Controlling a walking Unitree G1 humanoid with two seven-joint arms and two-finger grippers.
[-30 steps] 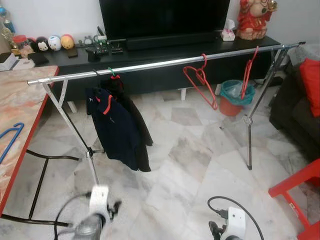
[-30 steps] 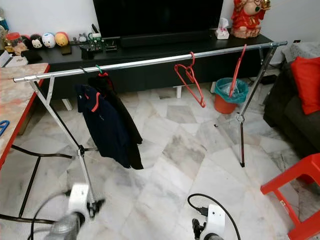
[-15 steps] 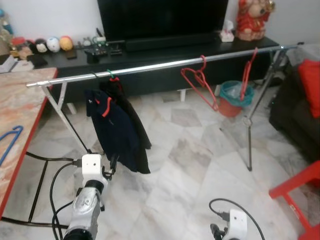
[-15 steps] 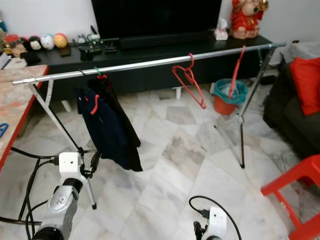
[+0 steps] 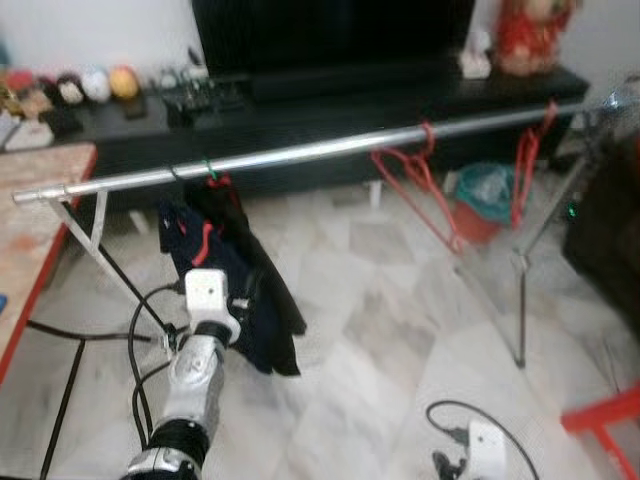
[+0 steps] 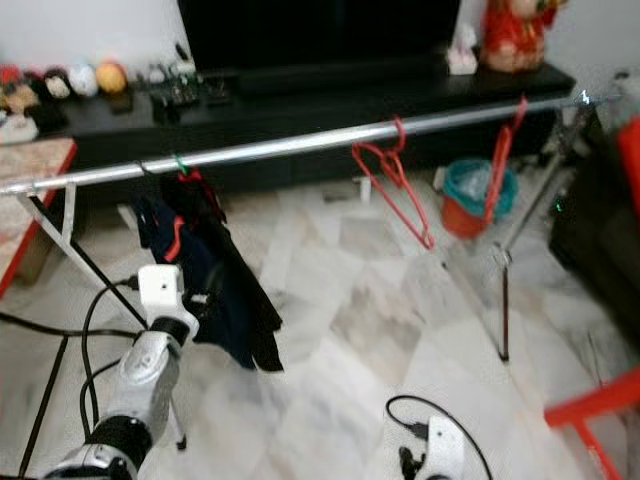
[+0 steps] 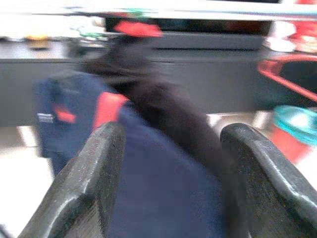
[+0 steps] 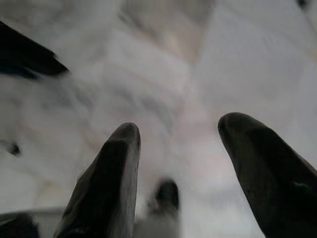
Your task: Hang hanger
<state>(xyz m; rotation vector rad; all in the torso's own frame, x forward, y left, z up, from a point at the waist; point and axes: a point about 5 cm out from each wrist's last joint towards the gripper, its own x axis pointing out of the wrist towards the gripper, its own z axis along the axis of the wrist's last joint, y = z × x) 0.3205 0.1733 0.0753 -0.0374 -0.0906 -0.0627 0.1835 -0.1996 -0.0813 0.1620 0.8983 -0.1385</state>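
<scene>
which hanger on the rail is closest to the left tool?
The dark-hooked hanger carrying the dark navy garment, directly ahead of the left tool; the bare red hangers hang farther along the silver rail.

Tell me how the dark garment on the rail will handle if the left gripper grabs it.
The dark garment drapes in folds, so it is probably floppy. It hangs from the rail, so likely to swing. The open left gripper points at it.

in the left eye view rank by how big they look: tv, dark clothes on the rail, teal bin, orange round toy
1. tv, cut off by the top edge
2. dark clothes
3. teal bin, farther back, so true size is unsure
4. orange round toy, farthest back, blurred
</scene>
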